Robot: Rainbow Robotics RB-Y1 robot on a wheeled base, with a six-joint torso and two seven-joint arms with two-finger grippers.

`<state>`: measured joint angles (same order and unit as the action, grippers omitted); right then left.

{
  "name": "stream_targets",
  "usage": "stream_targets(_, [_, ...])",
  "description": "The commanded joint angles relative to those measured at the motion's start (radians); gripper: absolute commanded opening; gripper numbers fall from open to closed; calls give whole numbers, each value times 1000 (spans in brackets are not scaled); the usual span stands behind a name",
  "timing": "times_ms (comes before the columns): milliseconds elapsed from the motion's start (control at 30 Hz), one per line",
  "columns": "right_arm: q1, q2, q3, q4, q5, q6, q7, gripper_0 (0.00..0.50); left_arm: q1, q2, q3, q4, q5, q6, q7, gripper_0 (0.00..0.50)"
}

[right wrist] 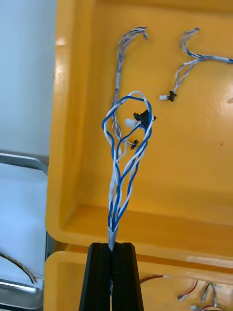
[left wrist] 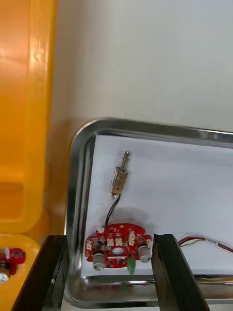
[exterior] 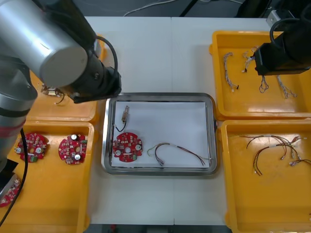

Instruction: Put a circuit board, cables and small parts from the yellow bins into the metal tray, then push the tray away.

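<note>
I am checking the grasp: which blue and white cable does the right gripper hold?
The looped cable pinched in the right gripper, over the yellow bin; the other three lie flat in it. The left gripper hangs open over the metal tray.

Front view: the left arm (exterior: 43,43) covers most of the far left bin (exterior: 73,111), where small metal parts (exterior: 51,91) are half hidden and too small to make out. A circuit board (exterior: 9,192) in the near left bin (exterior: 48,204) is cut off at the picture's edge.

Right wrist view: the lower end of the blue and white cable (right wrist: 124,160) disappears between the pressed-together fingers of the right gripper (right wrist: 112,248).

Left wrist view: the red and yellow cable (left wrist: 204,241) runs off the edge.
</note>
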<state>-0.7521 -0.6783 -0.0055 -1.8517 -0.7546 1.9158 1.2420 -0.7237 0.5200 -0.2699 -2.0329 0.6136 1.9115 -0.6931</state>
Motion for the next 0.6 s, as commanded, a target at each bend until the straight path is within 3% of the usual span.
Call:
stream_targets(33, [48,-37,-28,-110,-17,4,126,0,-42,68,103,-23,41,8,-158,500])
stream_targets(233, [105,-32,-28,-213,-31,4,244,0,-17,118,166,6,43,8,-250,500])
stream_targets(433, [122,-18,-13,-241,-80,4,381,0,10,123,258,68,43,8,-342,500])
stream_targets(600, [122,-17,70,-280,-46,4,476,0,12,140,302,105,46,8,-382,500])
